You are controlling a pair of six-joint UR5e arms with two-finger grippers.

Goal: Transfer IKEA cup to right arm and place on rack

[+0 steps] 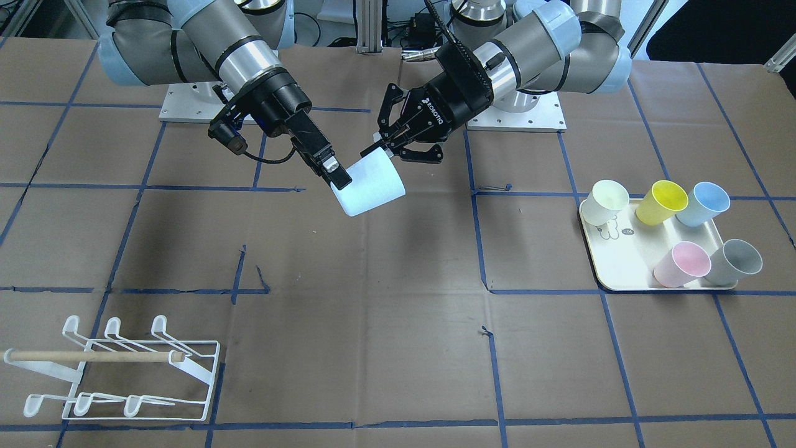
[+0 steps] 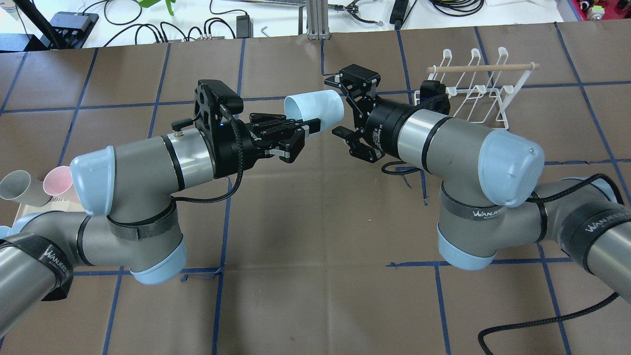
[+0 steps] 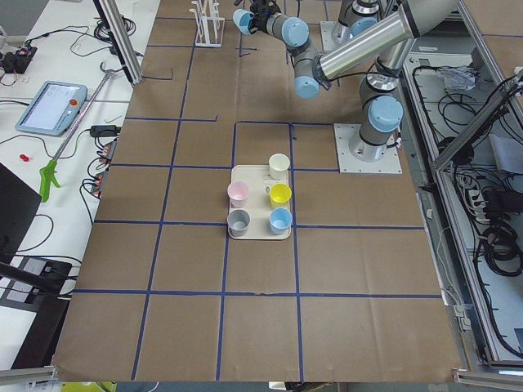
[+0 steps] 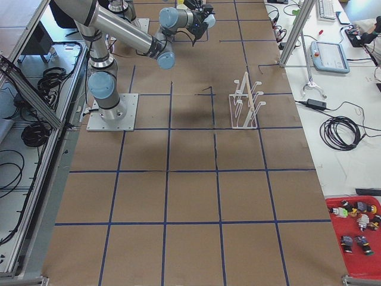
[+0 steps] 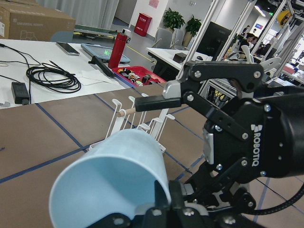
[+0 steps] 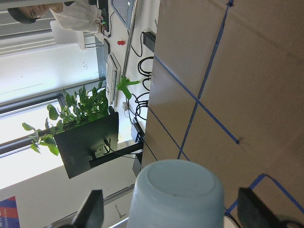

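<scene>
Above the blue-taped brown table (image 2: 315, 246), left fingers (image 2: 305, 127) pinch the cup (image 2: 318, 109); right fingers (image 1: 339, 176) gape around its base.

ROBOTIQ, L end effector (image 1: 382, 149); WANJEED, strap (image 2: 485, 213)

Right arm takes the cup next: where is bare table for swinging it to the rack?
Bare paper spans the table's middle, from the rack to the tray, including below the held cup. Crowded: the tray, carrying five cups, and the handover spot, where the left gripper grips the cup's rim and the open right gripper straddles its base.
</scene>
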